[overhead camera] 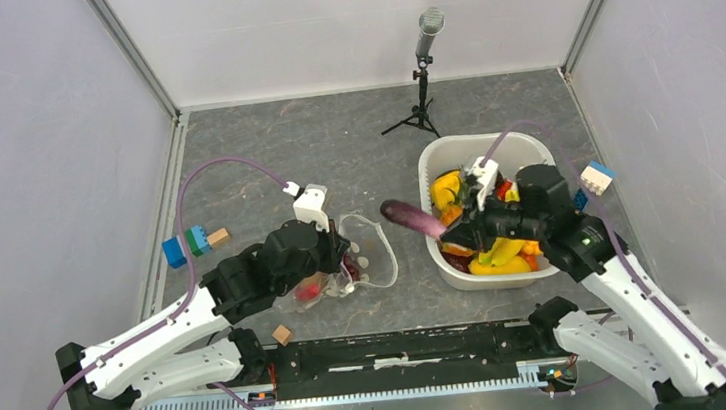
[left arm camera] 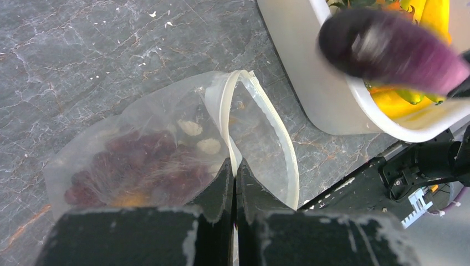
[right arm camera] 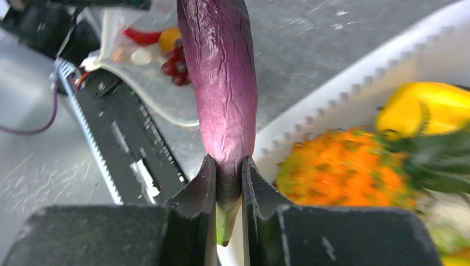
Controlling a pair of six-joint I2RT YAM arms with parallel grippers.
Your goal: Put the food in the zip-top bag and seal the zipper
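Note:
The clear zip-top bag point(overhead camera: 350, 266) lies mid-table with dark red grapes point(left arm camera: 138, 166) and other pieces inside. Its white zipper strip point(left arm camera: 227, 111) loops open at the mouth. My left gripper point(left arm camera: 234, 166) is shut on the zipper edge and holds the mouth up. My right gripper point(right arm camera: 228, 169) is shut on the stem end of a purple toy eggplant point(right arm camera: 221, 83). The eggplant point(overhead camera: 413, 218) hangs over the left rim of the white basket point(overhead camera: 432, 163), pointing toward the bag; it also shows blurred in the left wrist view point(left arm camera: 388, 50).
The basket holds more toy food: a yellow pepper point(right arm camera: 427, 108), an orange pineapple-like piece point(right arm camera: 343, 172). Coloured blocks point(overhead camera: 194, 243) lie at the left, a white block point(overhead camera: 595, 177) right of the basket, a small wooden cube point(overhead camera: 281, 334) near the front rail. A microphone stand point(overhead camera: 422, 79) stands at the back.

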